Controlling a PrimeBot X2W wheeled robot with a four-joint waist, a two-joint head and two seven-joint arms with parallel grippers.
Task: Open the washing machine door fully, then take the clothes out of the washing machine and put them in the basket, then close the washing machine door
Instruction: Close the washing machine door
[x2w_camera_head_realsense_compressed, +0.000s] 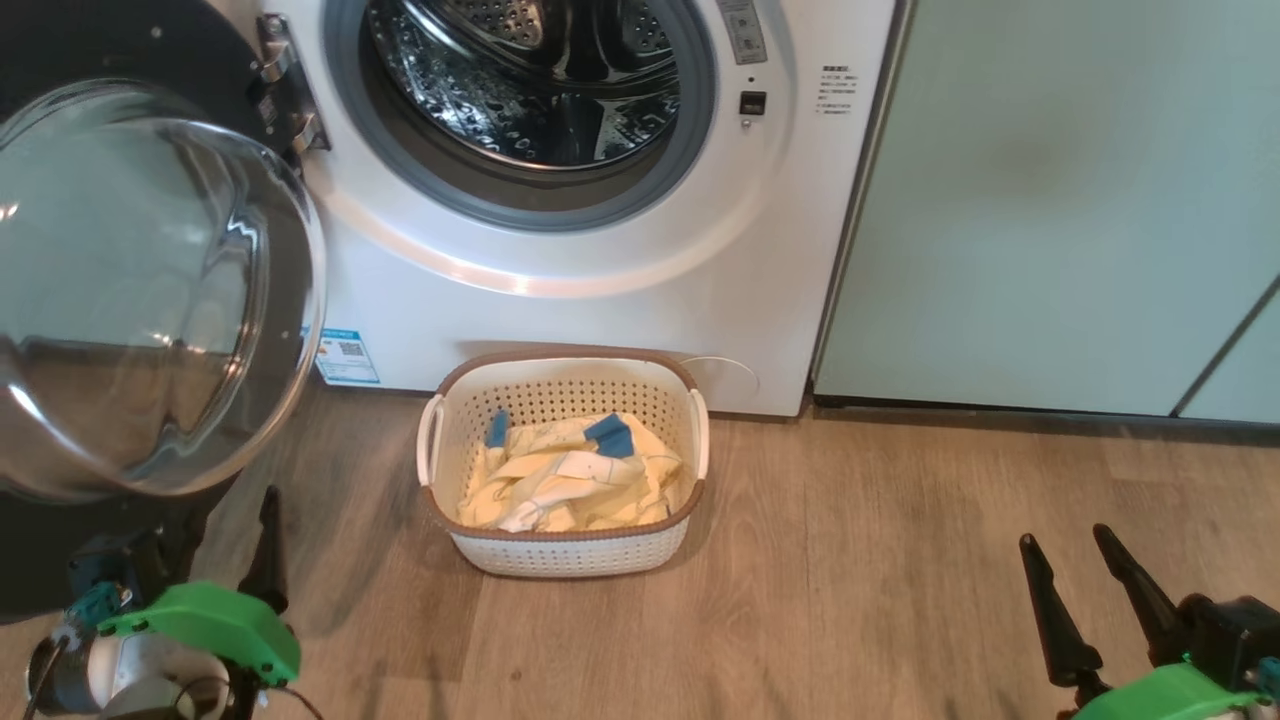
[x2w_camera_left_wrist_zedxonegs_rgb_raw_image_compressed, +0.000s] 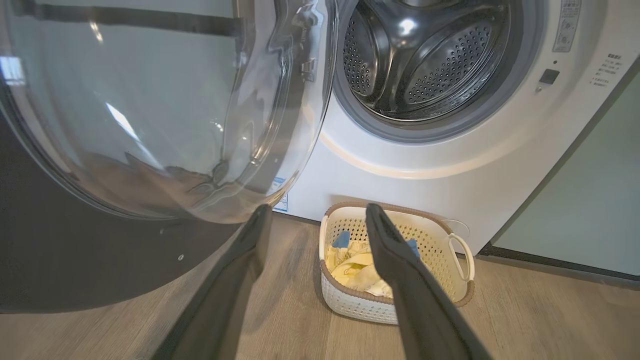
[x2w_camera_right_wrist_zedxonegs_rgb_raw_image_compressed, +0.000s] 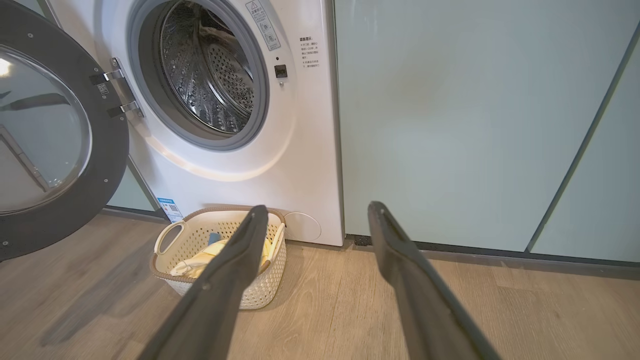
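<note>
The washing machine door is swung wide on the left, and the steel drum of the washing machine is laid bare. The clothes are heaped in the basket, set on the floor just in front of the machine. The left gripper is held spread and empty close by the door. The right gripper is parted too, empty, at the near right.

This was a home laundry corner — a white washing machine stood beside pale green cabinets, which rose straight ahead of the right gripper. Wood-look flooring ran beneath it, a basket of clothes off to its left.
</note>
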